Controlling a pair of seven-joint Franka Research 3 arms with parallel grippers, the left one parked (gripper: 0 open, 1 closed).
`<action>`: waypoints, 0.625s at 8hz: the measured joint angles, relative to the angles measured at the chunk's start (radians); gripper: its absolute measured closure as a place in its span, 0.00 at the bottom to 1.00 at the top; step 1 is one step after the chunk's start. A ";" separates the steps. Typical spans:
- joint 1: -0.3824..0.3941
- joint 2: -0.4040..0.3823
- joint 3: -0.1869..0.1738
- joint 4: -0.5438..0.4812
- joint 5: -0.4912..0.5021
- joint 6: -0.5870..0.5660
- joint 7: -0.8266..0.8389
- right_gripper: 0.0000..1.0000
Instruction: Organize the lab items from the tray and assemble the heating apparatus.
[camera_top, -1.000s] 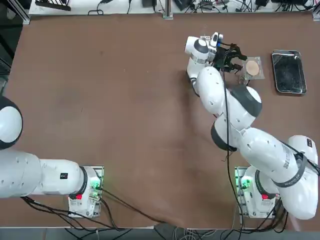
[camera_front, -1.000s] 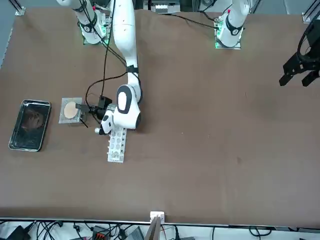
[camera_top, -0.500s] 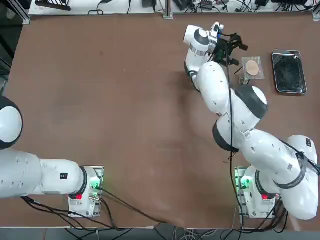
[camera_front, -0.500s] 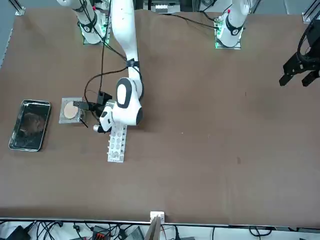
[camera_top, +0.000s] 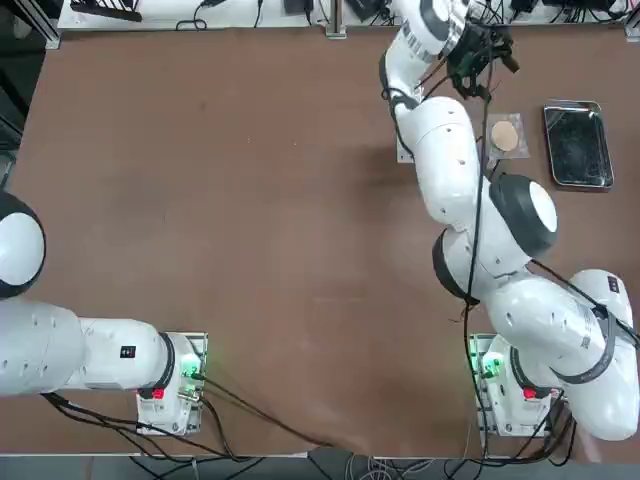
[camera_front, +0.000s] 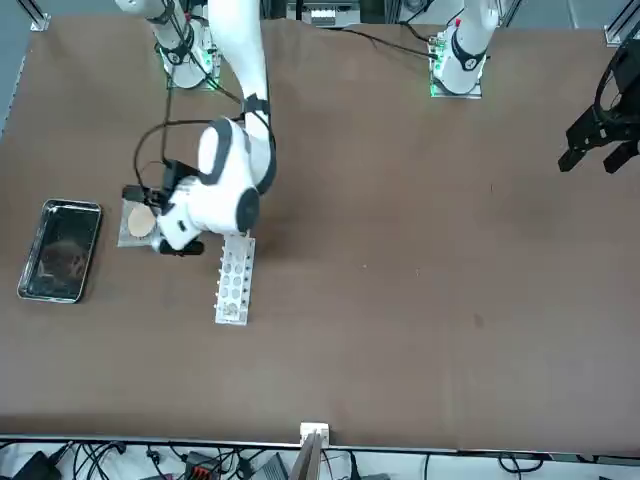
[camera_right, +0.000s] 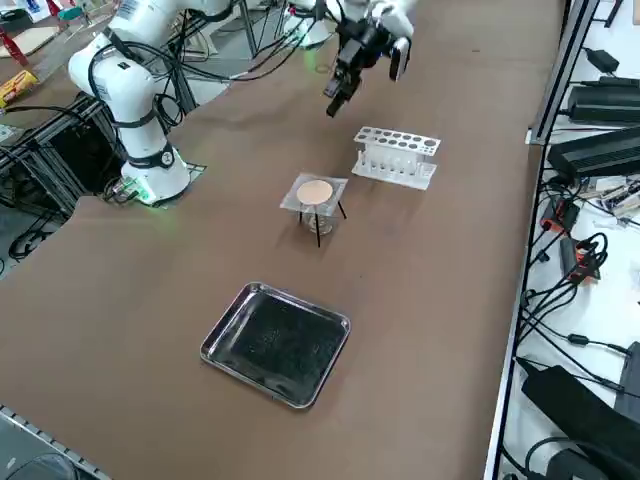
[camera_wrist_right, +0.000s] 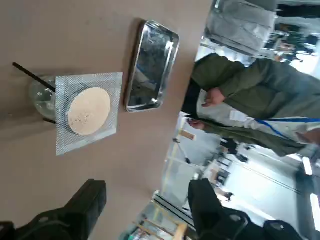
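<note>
The grey square mesh with its tan round centre (camera_top: 505, 135) lies on top of the dark wire stand (camera_right: 320, 225), and the clear glass burner (camera_wrist_right: 39, 96) sits under it between the legs. To its side, the shiny metal tray (camera_top: 578, 145) has nothing in it. My right gripper (camera_wrist_right: 147, 205) hangs open and empty, well above the table, between the stand and the white rack (camera_right: 397, 155). It appears raised in the right side view (camera_right: 340, 85) and near the table's far edge in the top view (camera_top: 480, 55).
The white many-holed rack (camera_front: 233, 280) stands on the table beside the stand, partly under my arm in the top view. A person in a green jacket (camera_wrist_right: 240, 75) shows beyond the table's edge. Cables and boxes (camera_right: 600, 150) line that side.
My right gripper has risen off the stand and drawn back toward the far edge, open and empty. Mesh, stand and tray have stayed where they were.
</note>
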 joint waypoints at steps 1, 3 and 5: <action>0.009 -0.002 -0.069 0.000 0.062 -0.001 -0.048 0.00; 0.011 -0.005 -0.186 -0.002 0.177 -0.002 -0.152 0.00; -0.013 -0.007 -0.280 -0.010 0.293 -0.003 -0.235 0.00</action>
